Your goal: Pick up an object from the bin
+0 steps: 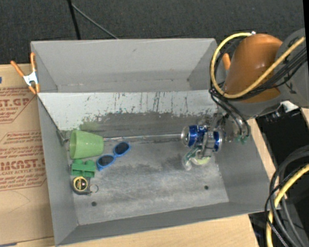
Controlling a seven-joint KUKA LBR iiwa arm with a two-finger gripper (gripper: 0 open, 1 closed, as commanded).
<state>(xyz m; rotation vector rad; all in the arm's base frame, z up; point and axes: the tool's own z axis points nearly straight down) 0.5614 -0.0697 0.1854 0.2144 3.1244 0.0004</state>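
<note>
My gripper [201, 137] hangs low at the right side of the bin, its blue and silver body close to the floor. Right under it, on its near side, lies a small pale green and white thing [198, 160]. I cannot make out whether the gripper touches or holds it.
Along the left wall lie a light green cup [85, 144] on its side, a blue pair of glasses [113, 155], a dark green block [83, 168] and a small yellow and black tape measure [81, 184]. The arm with its orange cover and cables stands over the bin's right rim.
</note>
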